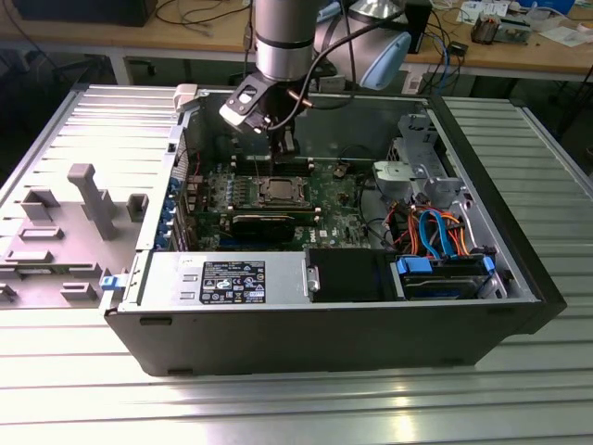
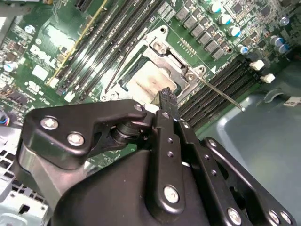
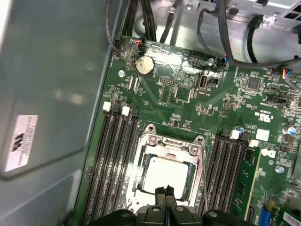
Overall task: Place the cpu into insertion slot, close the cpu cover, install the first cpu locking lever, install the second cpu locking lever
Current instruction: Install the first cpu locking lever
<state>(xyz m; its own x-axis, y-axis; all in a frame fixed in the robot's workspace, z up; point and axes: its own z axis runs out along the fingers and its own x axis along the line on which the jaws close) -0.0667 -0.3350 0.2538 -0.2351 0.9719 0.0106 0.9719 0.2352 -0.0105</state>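
Observation:
The cpu (image 3: 165, 175) lies flat in the insertion slot (image 3: 149, 137) on the green board, its dull silvery top facing up. The cpu cover (image 3: 173, 147), a thin metal frame, lies down around it with the chip showing through its window. My gripper (image 3: 163, 190) hangs just above the chip's near edge, its two black fingertips (image 2: 167, 95) pressed together, shut on nothing. A thin metal lever rod (image 2: 221, 92) sticks out from one socket corner over the memory slots. In the exterior view the gripper (image 1: 285, 146) stands over the socket (image 1: 278, 192).
Long black memory slots (image 3: 116, 160) flank the socket on both sides. The grey case wall (image 3: 51, 94) rises close by. A drive cage (image 1: 422, 167) and coloured cables (image 1: 435, 236) are at the exterior view's right, and the power supply (image 1: 222, 278) lies along the front.

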